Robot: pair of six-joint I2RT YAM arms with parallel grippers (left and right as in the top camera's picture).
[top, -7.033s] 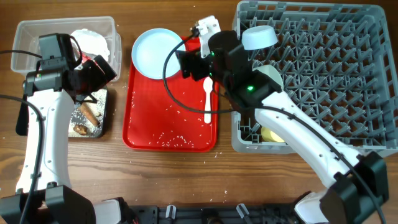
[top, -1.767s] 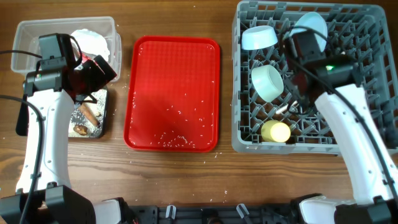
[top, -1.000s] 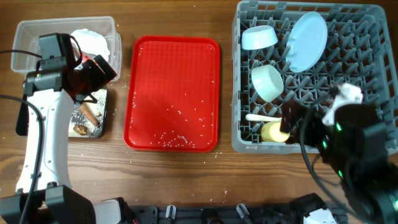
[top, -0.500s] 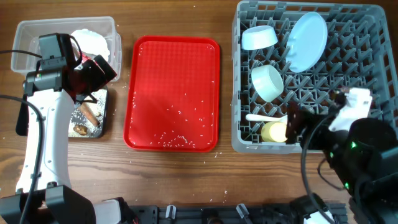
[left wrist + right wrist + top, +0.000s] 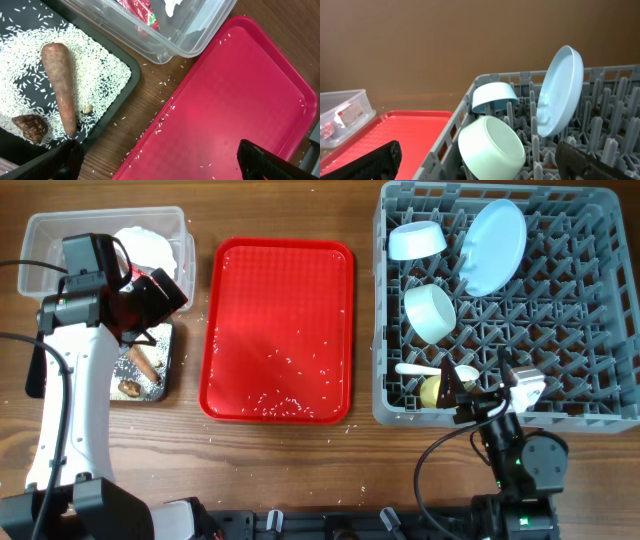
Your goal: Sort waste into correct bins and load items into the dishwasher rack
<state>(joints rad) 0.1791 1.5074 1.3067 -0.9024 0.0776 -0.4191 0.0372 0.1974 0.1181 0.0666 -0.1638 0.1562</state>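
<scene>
The grey dishwasher rack (image 5: 560,330) holds the pale blue plate (image 5: 497,245) on edge, two bowls (image 5: 417,240) (image 5: 431,313), the yellow cup (image 5: 432,391) and the white spoon (image 5: 422,368). My right gripper (image 5: 482,392) is open and empty at the rack's front edge; its wrist view shows the plate (image 5: 560,90) and mint bowl (image 5: 492,145). My left gripper (image 5: 150,298) is open and empty over the gap between the black tray (image 5: 168,370) and the red tray. The clear tub (image 5: 50,240) holds crumpled paper (image 5: 150,245) and the wrapper (image 5: 140,10). The black tray holds rice, a brown stick (image 5: 60,85) and a dark scrap (image 5: 31,127).
The flat red tray (image 5: 278,290) lies between bins and rack, with loose rice grains (image 5: 280,402) scattered on it. A few grains lie on the wooden table by the black tray's rim (image 5: 127,85). The right arm's base (image 5: 520,470) is at the front edge.
The plate and spoon have gone from the red tray into the rack. My right arm has pulled back from the rack toward the table's front edge. The left arm has not moved.
</scene>
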